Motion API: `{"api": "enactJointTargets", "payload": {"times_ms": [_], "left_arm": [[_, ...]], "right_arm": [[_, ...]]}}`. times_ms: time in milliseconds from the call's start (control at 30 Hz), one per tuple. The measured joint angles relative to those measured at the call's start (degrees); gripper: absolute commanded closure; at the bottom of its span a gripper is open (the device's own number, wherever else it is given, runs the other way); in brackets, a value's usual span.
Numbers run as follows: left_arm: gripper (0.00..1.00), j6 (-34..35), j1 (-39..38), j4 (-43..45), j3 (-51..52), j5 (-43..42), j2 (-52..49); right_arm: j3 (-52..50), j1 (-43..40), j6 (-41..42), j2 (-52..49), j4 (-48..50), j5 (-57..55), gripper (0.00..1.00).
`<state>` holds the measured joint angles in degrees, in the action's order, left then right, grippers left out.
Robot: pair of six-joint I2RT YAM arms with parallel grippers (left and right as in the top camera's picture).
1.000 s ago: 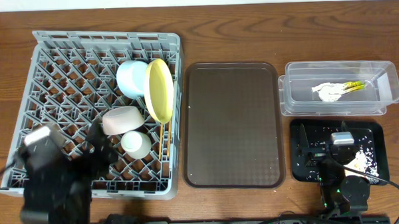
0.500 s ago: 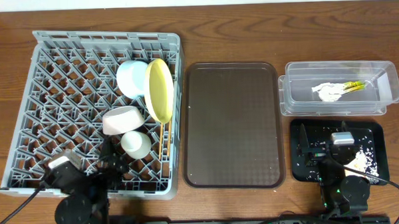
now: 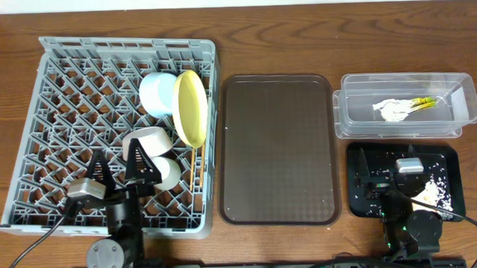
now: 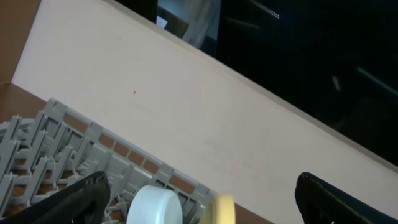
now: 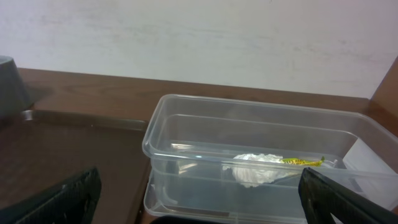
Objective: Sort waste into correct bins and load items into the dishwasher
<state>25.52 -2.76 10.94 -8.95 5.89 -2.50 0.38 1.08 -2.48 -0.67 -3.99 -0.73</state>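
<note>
Moved since a second ago: left gripper, lowered over the grey rack. We log its fingers spread wide, holding nothing. Right gripper: unchanged over the black tray, jaws fully apart, empty.

In the rack, right side, we count:
- pale-yellow plate, on edge
- blue-sided bowl, touching the plate
- cream bowl
- pale cup
- chopsticks, below the plate

Clear tub: napkin touching the yellow-green wrapper.
Black tray: white crumbs.
Brown serving tray: between rack and bins.
</note>
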Motion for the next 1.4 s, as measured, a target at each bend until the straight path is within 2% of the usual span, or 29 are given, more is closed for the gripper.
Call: {"api": "enactJointTargets", "payload": {"times_ms": [333,500,667,967,1400], "left_arm": [[0.04,0.0,1.9,1.4,7.8,-1.7,1.7],[0.04,-0.7,3.2,-4.8,8.4,-3.7,1.9],[0.04,-7.1,3.4,-10.8,8.5,-5.9,1.9],[0.04,-20.8,3.4,-12.2,8.1,-8.7,1.9],[0.04,-24.3,3.4,-12.2,8.1,-8.8,1.9]], "right_arm": [[0.0,0.0,0.0,0.0,0.0,0.0,0.01],[0.0,0.0,0.0,0.0,0.0,0.0,0.01],[0.0,0.0,0.0,0.0,0.0,0.0,0.01],[0.0,0.0,0.0,0.0,0.0,-0.1,0.01],[0.0,0.0,0.0,0.0,0.0,-0.1,0.01]]}}
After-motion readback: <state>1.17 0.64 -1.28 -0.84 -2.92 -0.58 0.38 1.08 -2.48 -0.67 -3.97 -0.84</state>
